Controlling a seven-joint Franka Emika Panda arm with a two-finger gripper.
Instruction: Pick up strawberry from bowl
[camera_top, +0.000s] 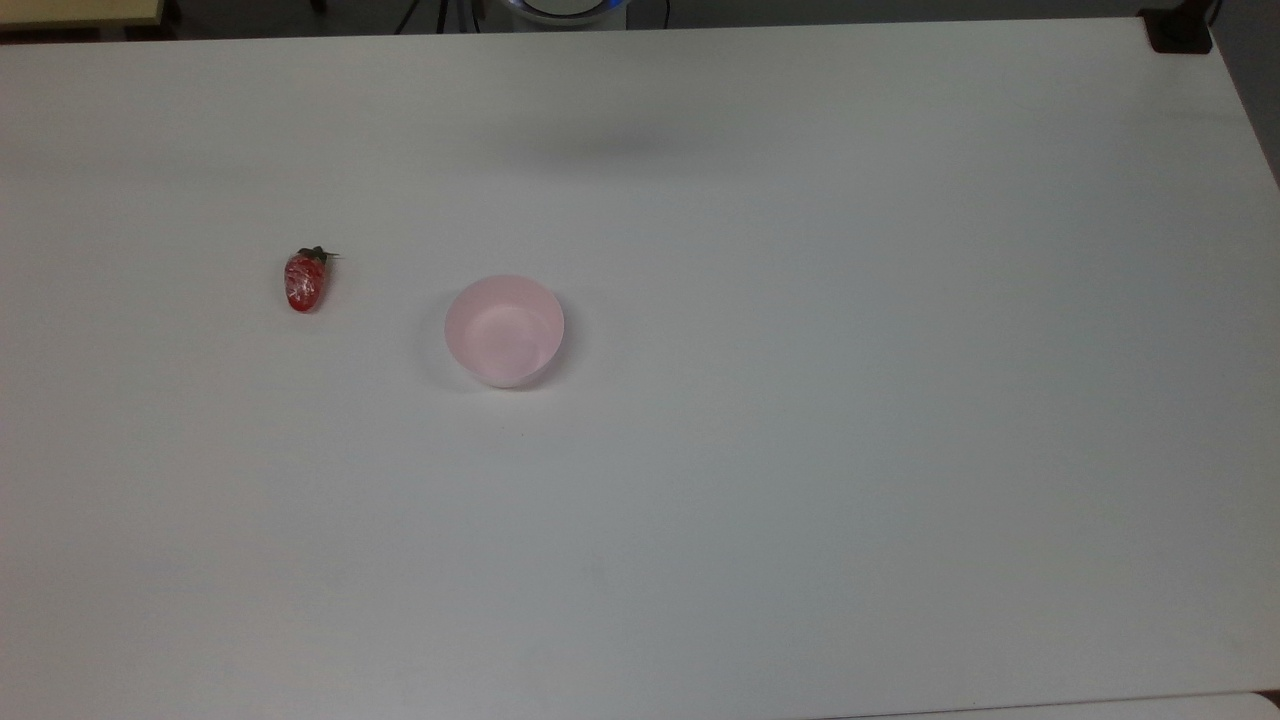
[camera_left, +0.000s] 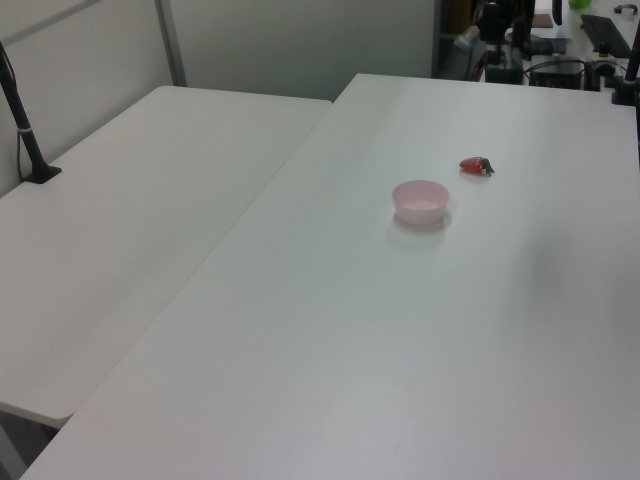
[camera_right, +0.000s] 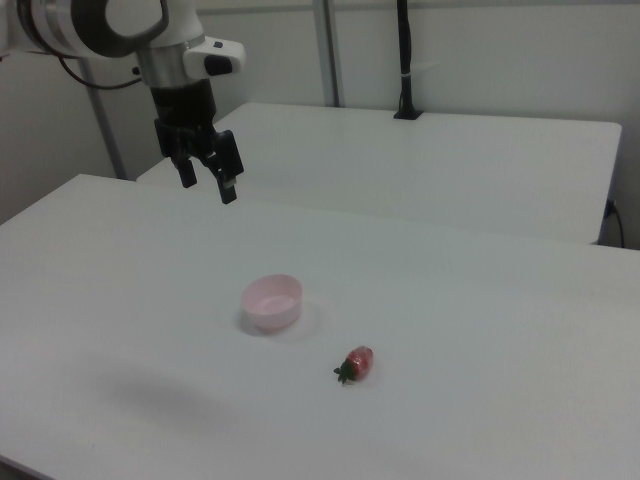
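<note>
White table across the top view. Second white table at nine o'clock in the left view, touching the first. Black clamped pole at its nine-o'clock edge.

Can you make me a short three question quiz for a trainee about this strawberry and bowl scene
1. True or false: the strawberry lies inside the bowl.
2. In the right view, the gripper is: A) gripping the strawberry, B) raised above the table, open and empty, C) resting in the bowl.
3. What does the bowl hold?

Key: 1. False, it lies on the table apart from the bowl. 2. B. 3. Nothing.
</note>
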